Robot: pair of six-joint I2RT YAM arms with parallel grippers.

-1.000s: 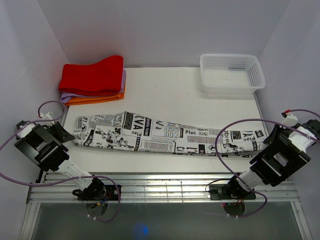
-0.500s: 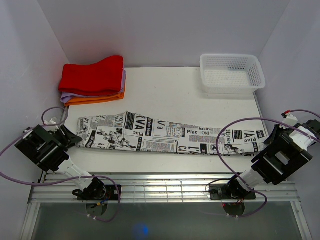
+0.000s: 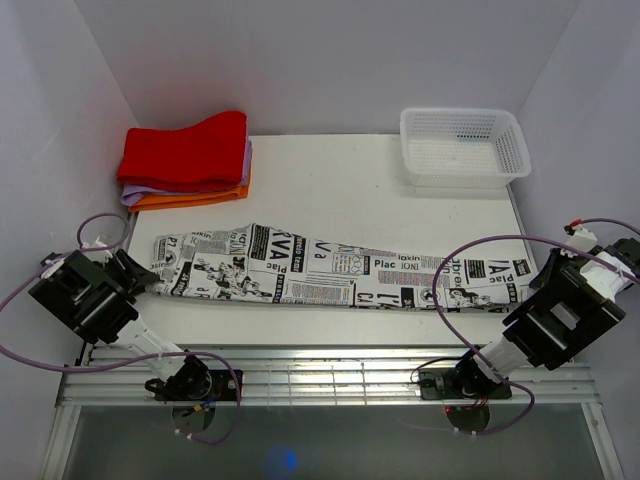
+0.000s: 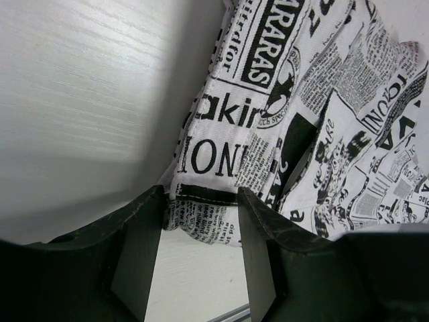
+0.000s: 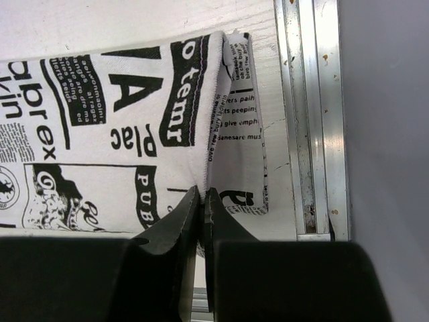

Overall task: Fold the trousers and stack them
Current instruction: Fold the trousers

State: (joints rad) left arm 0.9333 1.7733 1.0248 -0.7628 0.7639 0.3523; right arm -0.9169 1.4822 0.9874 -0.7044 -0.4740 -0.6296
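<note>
At the far left of the table [image 3: 330, 190], a stack of folded cloths [image 3: 185, 150], red on top, lies well behind the left gripper [image 3: 138, 274]. From above, this gripper only appears to meet the wide end of the trousers [image 3: 330, 270]. Its wrist camera shows more: the left gripper [image 4: 201, 198] stands open, its fingers [image 4: 137, 255] apart on either side of the printed hem without pinching it. The trousers lie flat and stretched across the table's near half. A white basket [image 3: 463, 145] sits at the far right. The right gripper [image 3: 543, 278] is half hidden from above, but its wrist view shows the right gripper [image 5: 201, 196] clamped on the leg's folded edge. Since a second ago the left arm has dropped nearer the table's edge and the wide end has eased slightly rightward, while the right arm has not moved.
</note>
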